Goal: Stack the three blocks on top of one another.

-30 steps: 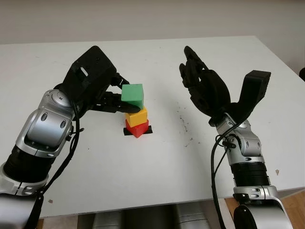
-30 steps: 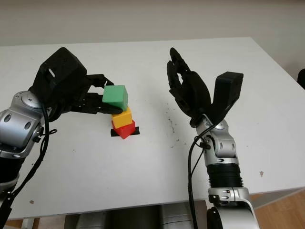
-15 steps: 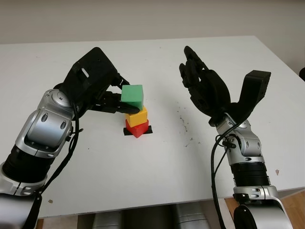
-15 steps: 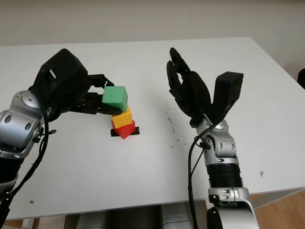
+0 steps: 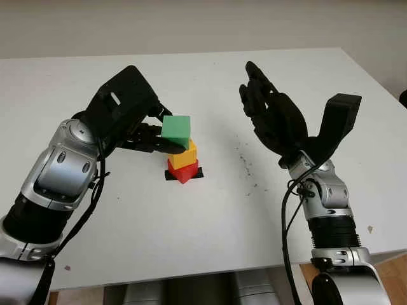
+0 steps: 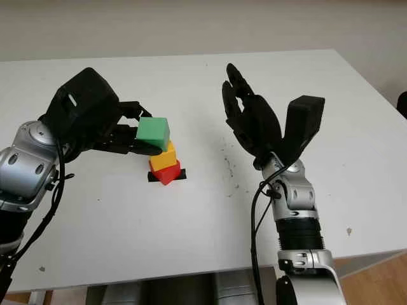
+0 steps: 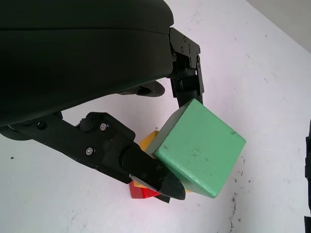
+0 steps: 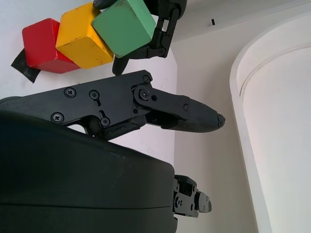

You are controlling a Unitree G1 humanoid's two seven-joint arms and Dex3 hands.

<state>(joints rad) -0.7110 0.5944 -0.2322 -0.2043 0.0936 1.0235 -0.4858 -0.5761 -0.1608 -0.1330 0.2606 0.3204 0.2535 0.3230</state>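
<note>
The left hand (image 5: 137, 124) is gripping the green block (image 5: 176, 129) between its fingers, holding it tilted on the yellow block (image 5: 184, 154), which is sitting on the red block (image 5: 182, 171) over a black patch (image 5: 198, 174) on the table (image 5: 210, 216). The left wrist view is showing fingertips (image 7: 155, 177) pinching opposite green faces. Further right, the right hand (image 5: 273, 117) is hovering open, well apart from the stack.
</note>
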